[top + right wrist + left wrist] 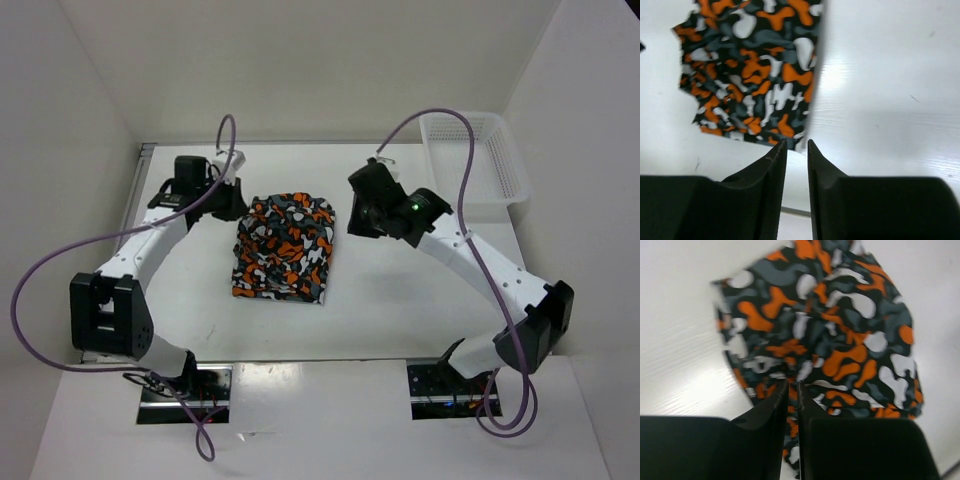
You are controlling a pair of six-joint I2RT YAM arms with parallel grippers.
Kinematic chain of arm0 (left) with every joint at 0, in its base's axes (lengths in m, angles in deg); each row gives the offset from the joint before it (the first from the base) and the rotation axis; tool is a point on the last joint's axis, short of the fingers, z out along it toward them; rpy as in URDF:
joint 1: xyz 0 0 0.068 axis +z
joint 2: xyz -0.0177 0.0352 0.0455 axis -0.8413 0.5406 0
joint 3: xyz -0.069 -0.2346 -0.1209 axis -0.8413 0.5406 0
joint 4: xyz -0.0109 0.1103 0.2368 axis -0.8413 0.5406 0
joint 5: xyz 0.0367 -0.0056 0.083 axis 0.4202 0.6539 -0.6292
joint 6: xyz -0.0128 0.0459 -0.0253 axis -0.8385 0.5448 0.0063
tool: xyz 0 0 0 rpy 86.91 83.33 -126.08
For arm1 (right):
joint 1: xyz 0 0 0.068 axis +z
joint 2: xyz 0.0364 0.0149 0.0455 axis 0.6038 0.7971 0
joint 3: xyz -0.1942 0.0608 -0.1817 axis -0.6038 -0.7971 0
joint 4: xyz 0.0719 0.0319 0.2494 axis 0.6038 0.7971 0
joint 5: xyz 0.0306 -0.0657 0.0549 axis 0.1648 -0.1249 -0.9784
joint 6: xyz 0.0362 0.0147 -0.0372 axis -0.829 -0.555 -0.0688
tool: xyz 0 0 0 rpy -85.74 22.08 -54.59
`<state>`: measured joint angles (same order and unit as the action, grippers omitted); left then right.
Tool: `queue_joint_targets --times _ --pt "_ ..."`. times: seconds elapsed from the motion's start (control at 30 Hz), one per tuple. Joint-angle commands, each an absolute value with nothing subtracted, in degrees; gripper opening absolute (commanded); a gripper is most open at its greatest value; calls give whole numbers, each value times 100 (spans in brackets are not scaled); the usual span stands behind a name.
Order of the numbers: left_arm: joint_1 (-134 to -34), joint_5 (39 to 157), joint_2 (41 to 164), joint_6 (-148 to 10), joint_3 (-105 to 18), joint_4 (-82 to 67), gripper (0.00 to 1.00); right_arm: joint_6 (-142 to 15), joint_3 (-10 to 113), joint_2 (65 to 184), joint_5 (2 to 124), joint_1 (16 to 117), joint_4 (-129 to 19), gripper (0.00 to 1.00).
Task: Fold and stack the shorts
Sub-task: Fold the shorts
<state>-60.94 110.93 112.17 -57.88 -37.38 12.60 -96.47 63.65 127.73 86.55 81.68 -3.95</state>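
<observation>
Two limbs rising from the near edge of the pale white counter: white left arm and white right arm, each reaching away. Mid-counter, rumpled and not neatly folded, the soft shorts printed with orange, white, grey and black blobs; just beside their far left corner the black left hand, pressed almost together and pinching nothing, and near their far right edge the black right hand, a narrow slit apart, likewise gripping nothing. Farthest off, at the far right corner, a white plastic mesh basket, well apart from the shorts.
</observation>
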Motion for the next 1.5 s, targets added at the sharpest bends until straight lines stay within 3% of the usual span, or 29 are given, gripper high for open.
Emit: queue_joint_targets --times 0.0,0.1,0.17,0.27,0.47,0.53,0.67,0.73,0.77,0.87,0.9,0.93,1.47 --pt "-6508 11703 11576 -5767 -3831 1617 19 -9975 5550 12366 8101 7942 -1713 29" --pt "-6651 11766 12139 -5767 -3884 1811 21 -9975 5303 12366 8163 7942 -1564 34" --pt "-6721 11548 12201 -5767 -3691 1637 37 -9975 5215 12366 8216 7942 -1564 40" --pt "-6852 11161 12324 -5767 -3559 1390 74 -9975 5162 12419 8216 7942 -1617 44" --pt "-7028 10713 12720 -5767 -3612 889 76 -9923 5162 12577 8163 7942 -1678 45" --pt "-7098 10564 12772 -5767 -3612 749 83 -9922 5162 12577 8163 7942 -1678 45" --pt "-7160 10404 12843 -5767 -3612 450 85 -9922 5030 12577 8163 7942 -1748 45" --pt "-7160 10404 12843 -5767 -3559 335 73 -9922 4969 12577 8163 7942 -1748 45" --pt "-7160 10404 12730 -5767 -3559 335 53 -9922 4969 12577 8163 7942 -1748 45" --pt "-7213 10107 12387 -5767 -3559 388 23 -9922 4829 12463 8163 7942 -1810 45" --pt "-7213 10036 12316 -5767 -3559 544 8 -9922 4776 12463 8163 7942 -1810 45" --pt "-7213 9965 12263 -5767 -3611 607 2 -9974 4775 12463 8163 7942 -1810 45" --pt "-6836 10939 11262 -5767 -4051 2381 0 -9870 4670 12463 8172 7889 -1863 45"
